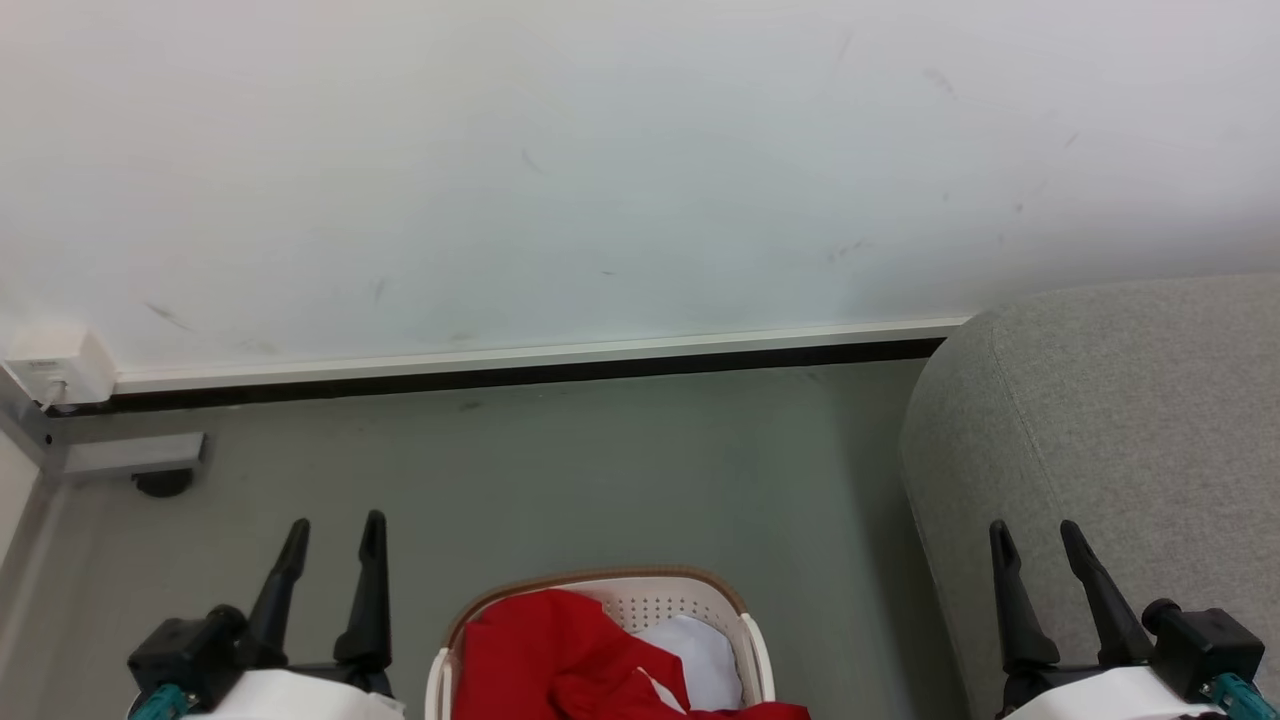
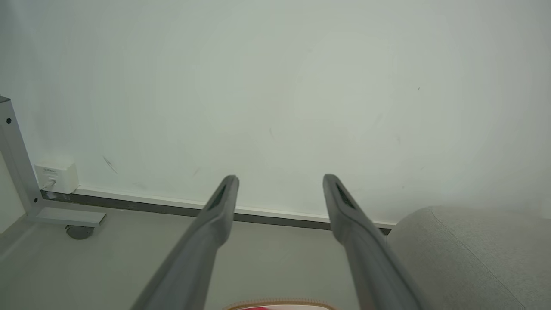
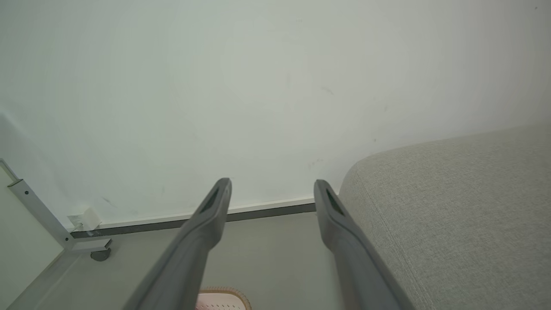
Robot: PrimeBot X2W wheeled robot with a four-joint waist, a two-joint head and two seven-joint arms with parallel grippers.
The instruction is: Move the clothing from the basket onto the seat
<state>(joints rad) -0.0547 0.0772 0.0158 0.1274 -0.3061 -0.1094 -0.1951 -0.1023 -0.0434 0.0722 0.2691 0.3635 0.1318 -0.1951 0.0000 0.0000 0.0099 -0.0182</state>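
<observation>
Red clothing (image 1: 560, 655) with a white panel lies bunched in the cream basket (image 1: 690, 600), which stands on the floor at the bottom middle of the head view. Its tan rim peeks in at the bottom of the left wrist view (image 2: 280, 304) and the right wrist view (image 3: 226, 292). The grey seat (image 1: 1110, 420) rises at the right, also in the left wrist view (image 2: 469, 254) and the right wrist view (image 3: 447, 206). My left gripper (image 1: 335, 535) is open to the left of the basket, holding nothing. My right gripper (image 1: 1035, 540) is open in front of the seat, holding nothing.
A white wall (image 1: 600, 150) with a baseboard (image 1: 540, 355) runs across the back. A white wall socket box (image 1: 60, 365) and a grey metal frame foot with a caster (image 1: 150, 465) sit at the far left. Grey floor (image 1: 620, 470) stretches between basket and wall.
</observation>
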